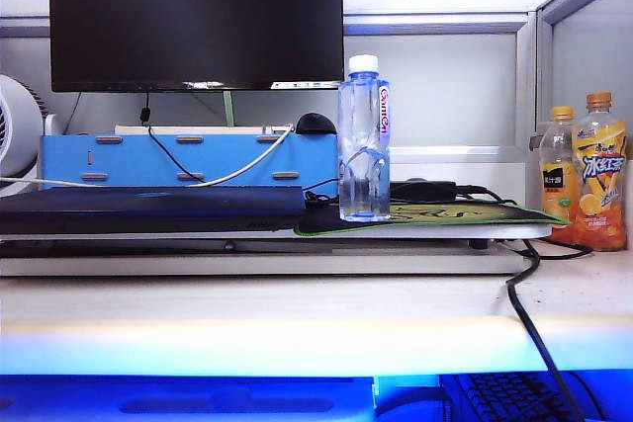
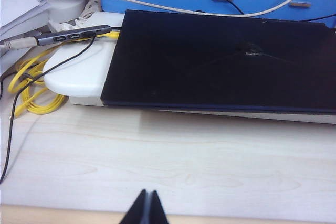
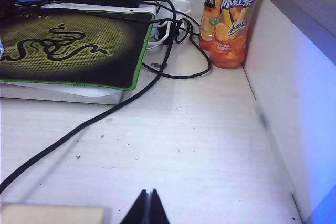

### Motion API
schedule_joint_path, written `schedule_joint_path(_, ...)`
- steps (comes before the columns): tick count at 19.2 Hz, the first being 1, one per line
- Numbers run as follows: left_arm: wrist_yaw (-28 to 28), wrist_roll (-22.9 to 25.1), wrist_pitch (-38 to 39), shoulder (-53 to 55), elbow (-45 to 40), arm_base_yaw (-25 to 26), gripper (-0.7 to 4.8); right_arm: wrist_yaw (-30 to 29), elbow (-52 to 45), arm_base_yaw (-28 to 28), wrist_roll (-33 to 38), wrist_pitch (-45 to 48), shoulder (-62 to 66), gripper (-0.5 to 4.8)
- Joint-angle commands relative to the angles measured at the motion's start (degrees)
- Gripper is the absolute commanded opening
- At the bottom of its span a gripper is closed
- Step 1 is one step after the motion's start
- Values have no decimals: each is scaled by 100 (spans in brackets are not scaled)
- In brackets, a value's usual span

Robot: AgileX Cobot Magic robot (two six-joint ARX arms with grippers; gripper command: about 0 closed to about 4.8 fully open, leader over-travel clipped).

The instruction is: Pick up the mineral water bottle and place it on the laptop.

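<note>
The mineral water bottle (image 1: pixel 363 140) stands upright on the green-edged mouse mat (image 1: pixel 435 214), clear with a white cap and pink lettering. To its left lies the laptop (image 1: pixel 148 208), a closed dark slab on a white stand; the left wrist view shows its lid (image 2: pixel 220 61) from above. My left gripper (image 2: pixel 148 192) is shut with nothing in it, low over the pale desk in front of the laptop. My right gripper (image 3: pixel 148 192) is also shut and empty, over the desk in front of the mouse mat (image 3: pixel 68 45). Neither gripper shows in the exterior view. The bottle is out of the left wrist view, and only a sliver of it shows at the left edge of the right one.
Two orange drink bottles (image 1: pixel 588 170) stand at the right by the partition wall (image 3: pixel 294 77). A black cable (image 3: pixel 126 103) trails across the desk. A black monitor (image 1: pixel 196 17) and blue box (image 1: pixel 188 160) sit behind. Yellow cable (image 2: pixel 31 87) and a USB hub (image 2: pixel 73 35) lie beside the laptop.
</note>
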State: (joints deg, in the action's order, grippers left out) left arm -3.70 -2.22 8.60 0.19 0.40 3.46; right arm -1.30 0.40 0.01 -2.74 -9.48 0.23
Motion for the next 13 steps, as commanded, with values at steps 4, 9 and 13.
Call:
schedule_joint_path(4, -17, 9, -4, -11, 0, -2, -2, 7, -13, -2, 20, -7, 4, -1)
schedule_joint_path(9, -17, 7, -7, -11, 0, -2, -2, 4, -13, -2, 17, 15, 4, -1)
schedule_joint_path(13, -17, 7, -4, -11, 0, -2, -2, 175, -13, -7, 20, 269, 4, -1)
